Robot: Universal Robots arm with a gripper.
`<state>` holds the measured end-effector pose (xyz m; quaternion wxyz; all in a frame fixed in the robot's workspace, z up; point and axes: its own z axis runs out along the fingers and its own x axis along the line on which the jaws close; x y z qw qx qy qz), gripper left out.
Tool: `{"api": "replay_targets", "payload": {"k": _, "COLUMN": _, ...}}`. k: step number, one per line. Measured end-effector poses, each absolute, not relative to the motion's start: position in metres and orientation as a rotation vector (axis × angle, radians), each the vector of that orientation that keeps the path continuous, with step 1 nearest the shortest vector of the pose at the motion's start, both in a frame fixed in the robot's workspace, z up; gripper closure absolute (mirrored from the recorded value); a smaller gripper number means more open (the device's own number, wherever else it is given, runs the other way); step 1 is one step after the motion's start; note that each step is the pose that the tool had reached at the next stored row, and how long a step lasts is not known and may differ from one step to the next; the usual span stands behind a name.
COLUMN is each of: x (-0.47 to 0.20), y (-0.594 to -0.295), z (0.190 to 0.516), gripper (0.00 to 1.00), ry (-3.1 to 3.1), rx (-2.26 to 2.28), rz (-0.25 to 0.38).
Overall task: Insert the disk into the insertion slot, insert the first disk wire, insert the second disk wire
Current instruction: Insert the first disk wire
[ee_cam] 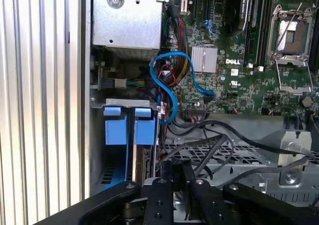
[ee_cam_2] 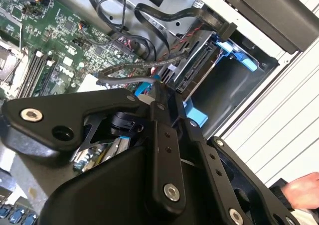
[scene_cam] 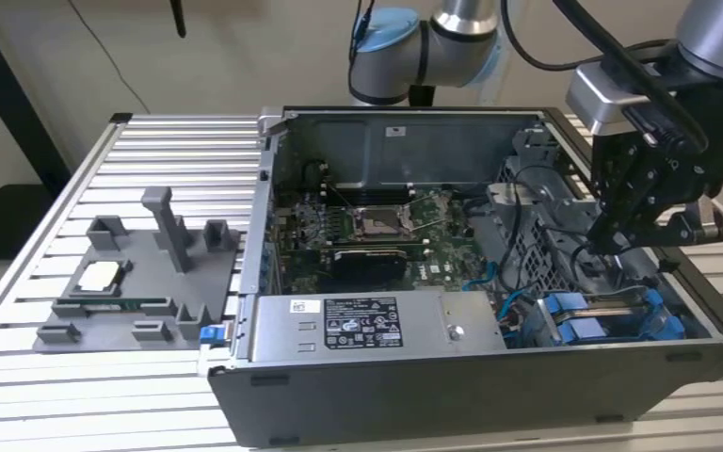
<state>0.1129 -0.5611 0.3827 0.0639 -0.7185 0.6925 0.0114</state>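
Observation:
The disk [scene_cam: 584, 325], in its bright blue frame, sits inside the insertion slot [scene_cam: 613, 299] at the front right corner of the dark case in the exterior view. Its blue tabs [ee_cam: 145, 132] lie under the grey metal rim of the slot [ee_cam: 119, 103] in the first wrist view. My gripper [scene_cam: 602, 237] hangs just above the bay. In the second wrist view its fingers [ee_cam_2: 162, 115] are pressed together at the end of a grey braided disk wire [ee_cam_2: 124, 78], beside a small blue connector. Black cables [ee_cam: 209, 140] run up to the fingertips in the first wrist view.
A grey power-supply box [scene_cam: 361, 325] with a white sticker fills the case's front. The motherboard [scene_cam: 375, 226] lies behind it. A blue data cable [ee_cam: 172, 85] loops beside the bay. A grey parts fixture [scene_cam: 136, 282] sits at the exterior view's left. A hand [ee_cam_2: 304, 190] is outside the case.

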Motion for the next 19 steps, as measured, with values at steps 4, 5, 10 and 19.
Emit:
{"api": "replay_targets", "payload": {"k": 4, "x": 0.113, "y": -0.5623, "z": 0.3826, "gripper": 0.81, "ry": 2.091, "rx": -2.17, "rz": 0.034}}
{"api": "replay_targets", "payload": {"k": 5, "x": 0.113, "y": -0.5626, "z": 0.3825, "gripper": 0.81, "ry": 2.091, "rx": -2.17, "rz": 0.034}}
{"api": "replay_targets", "payload": {"k": 10, "x": 0.1135, "y": -0.5648, "z": 0.3818, "gripper": 0.81, "ry": 2.094, "rx": -2.172, "rz": 0.04}}
{"api": "replay_targets", "payload": {"k": 19, "x": 0.1167, "y": -0.5709, "z": 0.3776, "gripper": 0.81, "ry": 2.106, "rx": -2.182, "rz": 0.064}}
